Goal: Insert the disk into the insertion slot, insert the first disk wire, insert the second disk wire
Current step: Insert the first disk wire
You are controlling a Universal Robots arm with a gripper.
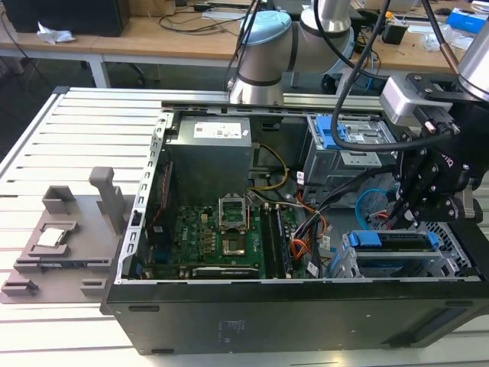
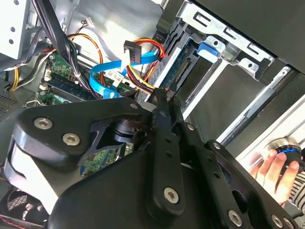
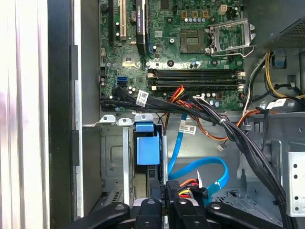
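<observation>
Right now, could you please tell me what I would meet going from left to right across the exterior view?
Grey fixture → motherboard → orange wires → disk in its blue carrier.

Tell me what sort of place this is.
Likely a robotics lab or workshop. An open computer case sits on a slatted metal table, a robot arm stands right behind it, and wooden desks strewn with cables and gear run along the back.
</observation>
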